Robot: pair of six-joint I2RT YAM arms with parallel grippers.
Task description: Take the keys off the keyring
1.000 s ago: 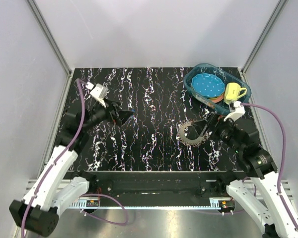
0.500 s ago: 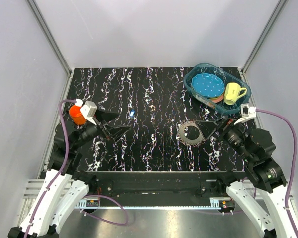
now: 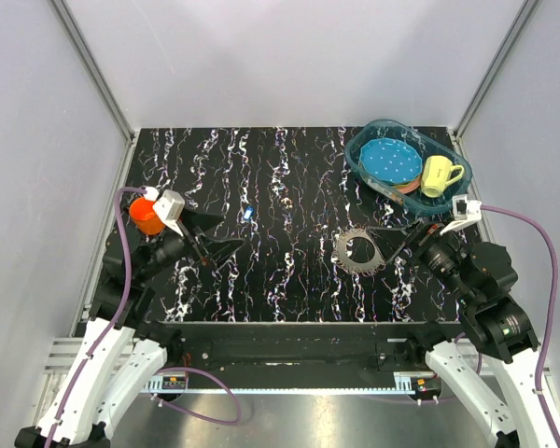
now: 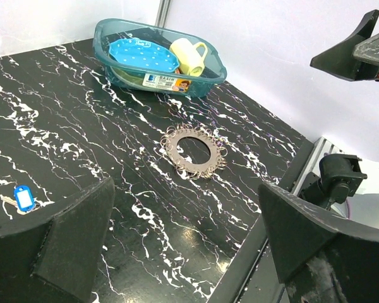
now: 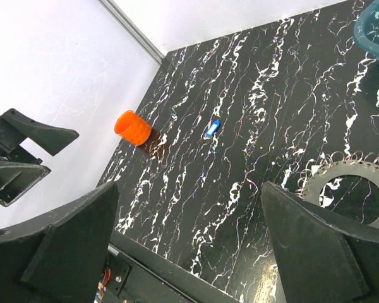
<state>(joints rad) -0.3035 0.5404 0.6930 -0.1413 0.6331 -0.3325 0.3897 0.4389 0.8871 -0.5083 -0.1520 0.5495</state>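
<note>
The keyring [image 3: 343, 254] lies flat on the black marbled table right of centre, with many small wire loops round it. It also shows in the left wrist view as the keyring [image 4: 205, 168] and in the right wrist view as the keyring [image 5: 350, 167]. A small blue-headed piece [image 3: 247, 213] lies apart, left of centre, seen too as the blue piece [image 4: 24, 197] and the blue piece [image 5: 212, 129]. My left gripper [image 3: 222, 236] hovers open near the left side, holding nothing. My right gripper [image 3: 393, 244] stands open just right of the ring, also holding nothing.
A blue oval basin [image 3: 363, 174] at the back right holds a blue dotted plate [image 3: 390, 161] and a yellow mug [image 3: 438, 175]. An orange cup [image 3: 144, 217] stands at the left edge beside the left arm. Grey walls close in three sides.
Both arms have shifted a little. The left gripper left the spot by the blue piece and uncovered the orange cup. Ring and loops stayed put.
</note>
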